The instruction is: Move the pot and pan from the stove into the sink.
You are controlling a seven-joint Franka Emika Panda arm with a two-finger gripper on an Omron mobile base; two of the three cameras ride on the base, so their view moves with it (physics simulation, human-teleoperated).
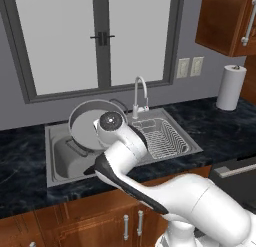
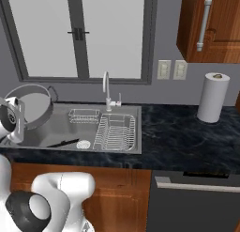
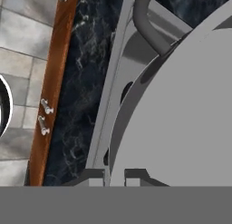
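The pot (image 1: pixel 90 125), tilted on edge, hangs over the left end of the sink (image 1: pixel 165 116), its rim clamped in the closed pincer (image 3: pixel 117 173); what appears to be the pan's handle (image 2: pixel 63 143) lies on the basin floor. The step in hand looks like delivery of the pot. Next, the pot must be lowered into the basin, beside the dish rack (image 2: pixel 115 132) and clear of the faucet (image 2: pixel 107 88) on the sink's metal rim, then released.
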